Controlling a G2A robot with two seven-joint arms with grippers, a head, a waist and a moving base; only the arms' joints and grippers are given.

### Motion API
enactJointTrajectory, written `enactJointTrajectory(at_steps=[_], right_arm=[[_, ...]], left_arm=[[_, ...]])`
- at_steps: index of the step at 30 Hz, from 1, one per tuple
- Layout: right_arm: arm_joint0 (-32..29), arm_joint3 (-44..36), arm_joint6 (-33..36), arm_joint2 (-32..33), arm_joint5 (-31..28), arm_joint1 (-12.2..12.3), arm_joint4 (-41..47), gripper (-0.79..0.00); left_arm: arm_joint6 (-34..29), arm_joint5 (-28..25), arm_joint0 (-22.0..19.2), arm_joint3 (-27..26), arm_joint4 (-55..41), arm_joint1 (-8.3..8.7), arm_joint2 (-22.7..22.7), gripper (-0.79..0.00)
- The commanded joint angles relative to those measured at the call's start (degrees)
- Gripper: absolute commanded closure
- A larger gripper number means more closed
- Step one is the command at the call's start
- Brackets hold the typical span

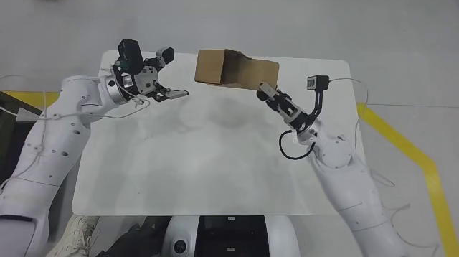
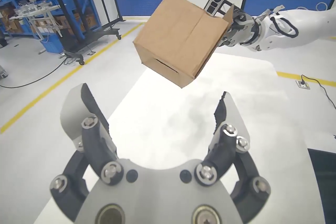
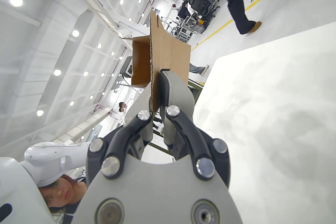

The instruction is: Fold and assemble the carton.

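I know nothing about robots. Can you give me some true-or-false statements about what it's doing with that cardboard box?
1. The right pincer is clamped on a wall of the carton. True.
2. The left pincer grips the carton too. False: it is open, empty and apart from it.
3. The carton lies flattened on the table. False: it is box-shaped and held up in the air.
4. The carton's end by the right pincer is open. True.
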Motion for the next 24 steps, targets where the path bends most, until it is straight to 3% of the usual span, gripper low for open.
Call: enactJointTrajectory(at_steps=[1, 13, 24], right_arm=[[-0.52, 0.37, 0.92, 1.26, 1.19, 0.28, 1.29, 0.0], [-4.38, -1.65, 8.77, 5.32, 3.92, 1.62, 6.38, 0.0], [-7.42, -5.98, 12.92, 8.3, 7.21, 2.61, 9.2, 0.0]], left_arm=[[2.46, -0.68, -0.25, 0.8, 3.28, -0.24, 0.41, -0.785], [16.47, -2.39, -5.8, 3.78, 16.26, -1.67, 10.35, -0.785], [26.06, -2.39, -12.02, 7.64, 18.62, -1.82, 21.88, -0.785]])
